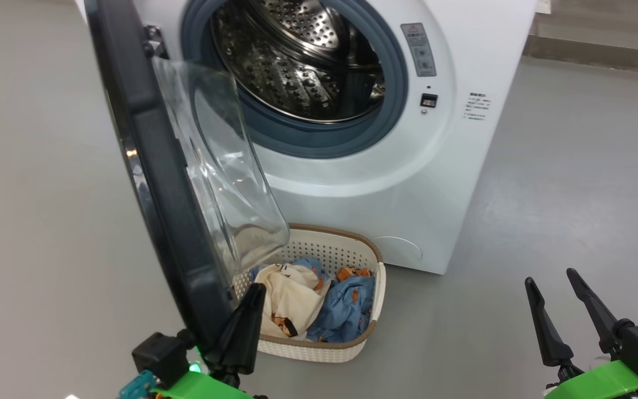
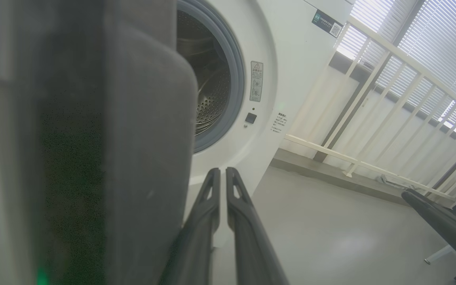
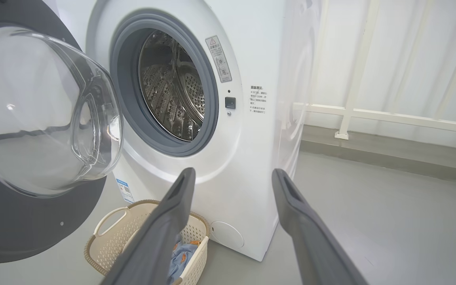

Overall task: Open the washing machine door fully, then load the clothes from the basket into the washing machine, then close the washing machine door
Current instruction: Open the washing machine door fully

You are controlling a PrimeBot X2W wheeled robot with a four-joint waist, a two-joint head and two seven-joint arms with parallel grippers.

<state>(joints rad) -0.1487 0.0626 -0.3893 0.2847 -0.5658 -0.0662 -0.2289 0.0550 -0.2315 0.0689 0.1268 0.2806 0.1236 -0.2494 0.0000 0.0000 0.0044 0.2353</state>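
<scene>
The white washing machine [image 1: 407, 183] [image 2: 291, 59] [image 3: 251, 158] stands ahead with its steel drum [image 1: 297, 55] exposed. The washing machine door [image 1: 147, 166] [image 2: 93, 138] [image 3: 14, 229] is swung out to the left, its clear glass bowl [image 1: 219, 166] facing right. Below it sits the basket [image 1: 324, 252] [image 3: 113, 233], holding the clothes: a cream garment [image 1: 291, 293] and blue ones [image 1: 346, 310] [image 3: 180, 255]. My left gripper [image 1: 255, 291] [image 2: 222, 172] is shut with nothing between its fingers, lying against the inner side of the door's lower rim. My right gripper [image 1: 550, 276] [image 3: 232, 171] hangs open and holds nothing, over the floor right of the basket.
Grey floor [image 1: 574, 183] spreads right of the machine. A white railing [image 2: 370, 99] [image 3: 390, 116] on a low kerb [image 1: 601, 52] runs behind and to the right. The open door overhangs the basket's left part.
</scene>
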